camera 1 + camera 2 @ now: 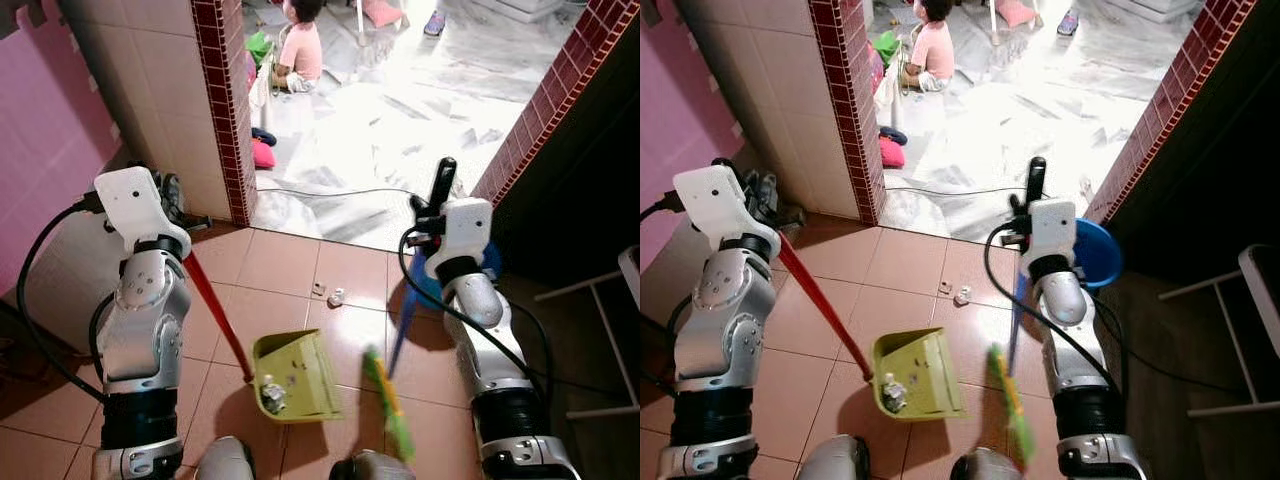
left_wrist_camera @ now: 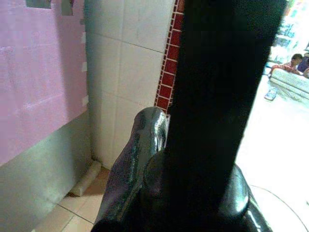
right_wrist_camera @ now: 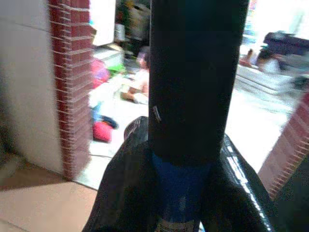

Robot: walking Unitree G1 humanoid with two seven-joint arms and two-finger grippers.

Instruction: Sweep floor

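we see a green dustpan [image 1: 915,375] on the terracotta tile floor [image 1: 910,265], its red handle [image 1: 820,300] rising toward our left arm [image 1: 720,320]. just beside it, a blue-handled broom [image 1: 1012,345] with green bristles hangs by our right arm [image 1: 1065,320]. two scraps [image 1: 955,293] lie near the doorway, and a person [image 1: 930,45] sits beyond.

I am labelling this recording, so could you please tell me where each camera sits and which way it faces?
Left eye view: on the head, looking forward and down at the tiled floor; shows both silver arms, the green dustpan and debris.
Right eye view: the same head camera's other eye, same scene; the broom is below the right arm.
Left wrist view: on the left wrist, looking along the left tool toward the brick pillar.
Right wrist view: on the right wrist, along the right tool, which grips the blue handle.
Shared: the pillar and a seated person.
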